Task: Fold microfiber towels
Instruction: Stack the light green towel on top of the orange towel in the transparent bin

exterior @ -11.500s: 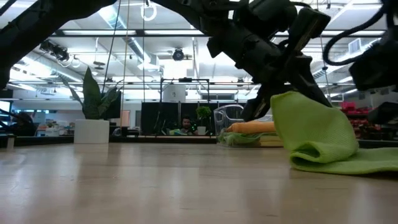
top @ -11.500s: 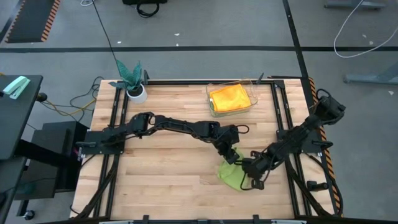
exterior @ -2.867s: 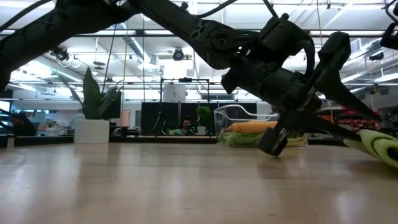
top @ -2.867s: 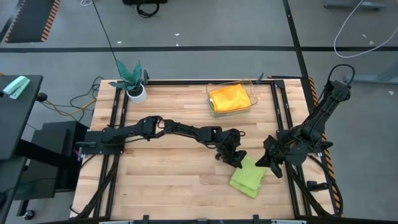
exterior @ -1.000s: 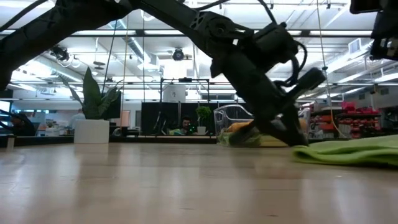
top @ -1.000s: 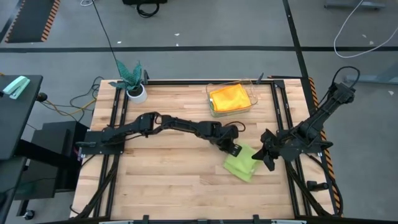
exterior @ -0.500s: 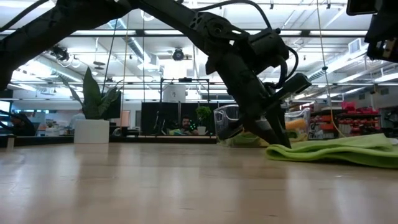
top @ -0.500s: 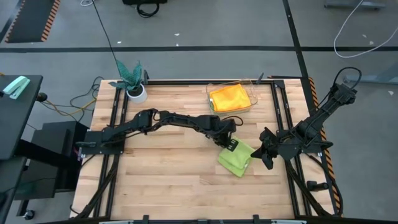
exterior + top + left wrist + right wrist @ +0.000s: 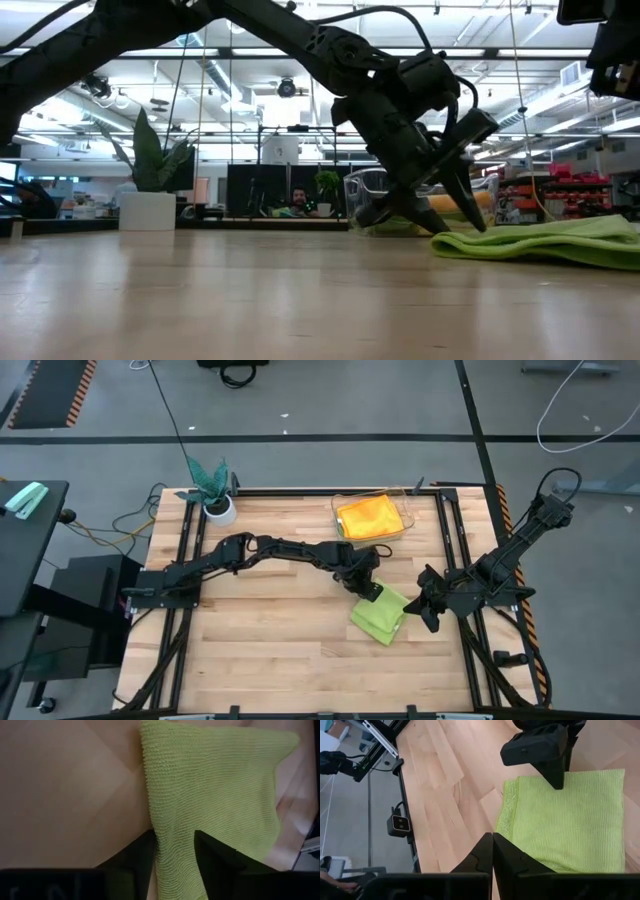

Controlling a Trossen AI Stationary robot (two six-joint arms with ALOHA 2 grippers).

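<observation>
On the table's (image 9: 260, 650) right-centre, a lime towel (image 9: 379, 616) lies folded flat on the wood, between the two grippers. High view: left gripper (image 9: 369, 592) sits at the towel's far edge, nearest the clear bin (image 9: 340, 512), w/ the arm stretched across from the left side. Right gripper (image 9: 425, 610) waits just beside the towel's right edge, not touching it as far as can be told. Bin holds a yellow-orange towel (image 9: 369, 517) at the table's back; a plant (image 9: 210, 482) in a white pot stands at the back-left corner.

Low view adds what the overhead can't: left fingers (image 9: 468, 205) are spread and tilted down over the towel's (image 9: 540, 245) near end, tips just above the cloth, nothing pinched. Towel reads as a low flat layer on the wood. Bin (image 9: 370, 195) and plant (image 9: 152, 170) show behind; a person sits far back in the room.

Left wrist view: the two dark fingers (image 9: 212, 862) stand apart w/ a towel (image 9: 215, 805) corner lying loose between them; the cloth's edge runs along bare wood. No clamp on it.

Right wrist view: own fingers (image 9: 506, 857) pressed together, holding nothing, pointed at the towel's (image 9: 570, 820) folded edge. It also shows the left gripper (image 9: 552, 762) from the far side, over the opposite edge, and the doubled layers along the fold, which the high view doesn't resolve.
</observation>
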